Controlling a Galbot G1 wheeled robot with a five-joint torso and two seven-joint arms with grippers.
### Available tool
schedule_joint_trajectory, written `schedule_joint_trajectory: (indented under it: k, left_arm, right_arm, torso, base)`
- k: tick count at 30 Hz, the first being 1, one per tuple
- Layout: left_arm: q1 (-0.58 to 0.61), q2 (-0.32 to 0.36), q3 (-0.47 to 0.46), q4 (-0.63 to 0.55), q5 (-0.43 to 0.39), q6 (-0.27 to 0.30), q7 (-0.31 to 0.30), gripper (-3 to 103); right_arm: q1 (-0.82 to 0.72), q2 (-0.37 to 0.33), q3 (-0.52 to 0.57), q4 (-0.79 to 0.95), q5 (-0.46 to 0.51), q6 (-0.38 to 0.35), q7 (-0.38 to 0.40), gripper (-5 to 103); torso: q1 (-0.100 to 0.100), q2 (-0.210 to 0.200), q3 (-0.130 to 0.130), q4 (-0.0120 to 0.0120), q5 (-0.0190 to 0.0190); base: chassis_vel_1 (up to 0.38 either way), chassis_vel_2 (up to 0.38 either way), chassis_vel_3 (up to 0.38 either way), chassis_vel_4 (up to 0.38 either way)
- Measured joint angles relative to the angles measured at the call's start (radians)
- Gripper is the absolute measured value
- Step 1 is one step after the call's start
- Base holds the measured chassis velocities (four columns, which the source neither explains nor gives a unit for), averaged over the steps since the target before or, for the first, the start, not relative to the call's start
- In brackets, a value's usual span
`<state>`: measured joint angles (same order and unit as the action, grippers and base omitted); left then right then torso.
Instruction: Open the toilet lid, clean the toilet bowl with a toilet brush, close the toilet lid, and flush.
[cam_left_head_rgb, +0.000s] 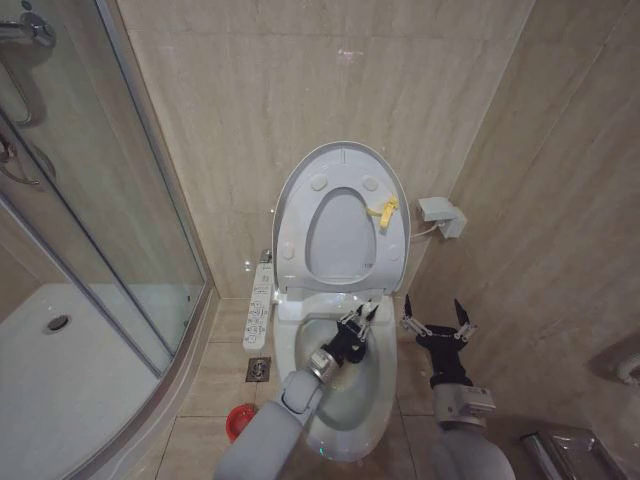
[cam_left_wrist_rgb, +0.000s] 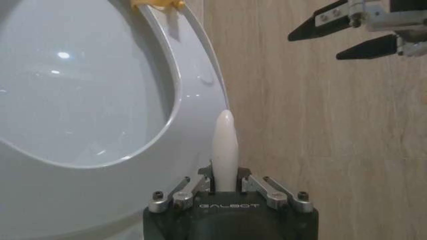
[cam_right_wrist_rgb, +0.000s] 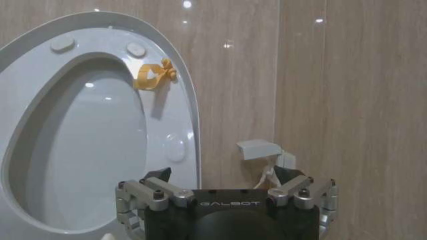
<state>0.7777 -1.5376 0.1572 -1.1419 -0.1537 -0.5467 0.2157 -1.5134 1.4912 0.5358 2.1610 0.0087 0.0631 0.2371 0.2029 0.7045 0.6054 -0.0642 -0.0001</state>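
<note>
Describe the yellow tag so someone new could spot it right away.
Find the white toilet bowl against the beige wall, with the toilet lid standing upright behind it. On the raised ring, toward the wall box, sits the yellow loop tag, the only yellow thing among white parts.

The head view looks down from above at the white ceramic toilet bowl (cam_left_head_rgb: 345, 400) and the raised large white oval plastic lid (cam_left_head_rgb: 342, 215). Both wrist views sit low and close, facing the beige tiled wall (cam_right_wrist_rgb: 333, 100). All three share the lid's small yellow loop tag (cam_right_wrist_rgb: 153, 76).
</note>
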Motion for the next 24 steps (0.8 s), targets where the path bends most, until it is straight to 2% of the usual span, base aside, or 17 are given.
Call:
schedule_joint_trajectory:
  k: [7,10,16,24]
  left_arm:
    - [-0.027,0.008,-0.018,0.098,-0.010,0.001,0.010,20]
    - [-0.032,0.016,-0.026,0.095,-0.006,0.002,0.009,20]
    - [-0.023,0.015,-0.003,0.015,-0.014,-0.002,0.008,20]
    - [-0.019,0.016,-0.011,0.097,-0.015,0.002,0.011,20]
  right_arm:
    - [0.000,0.000,0.000,0.000,0.000,0.000,0.000,100]
    - [0.000,0.000,0.000,0.000,0.000,0.000,0.000,100]
    - [0.000,0.000,0.000,0.000,0.000,0.000,0.000,100]
    - [0.000,0.000,0.000,0.000,0.000,0.000,0.000,100]
  torso:
    - [0.000,0.000,0.000,0.0004,0.0001]
    - [0.000,0.000,0.000,0.0004,0.0001]
    - [0.000,0.000,0.000,0.0000,0.0001]
    - [0.000,0.000,0.000,0.0003,0.0000]
  base:
    - [0.000,0.000,0.000,0.000]
    - [0.000,0.000,0.000,0.000]
    - [0.000,0.000,0.000,0.000]
    - [0.000,0.000,0.000,0.000]
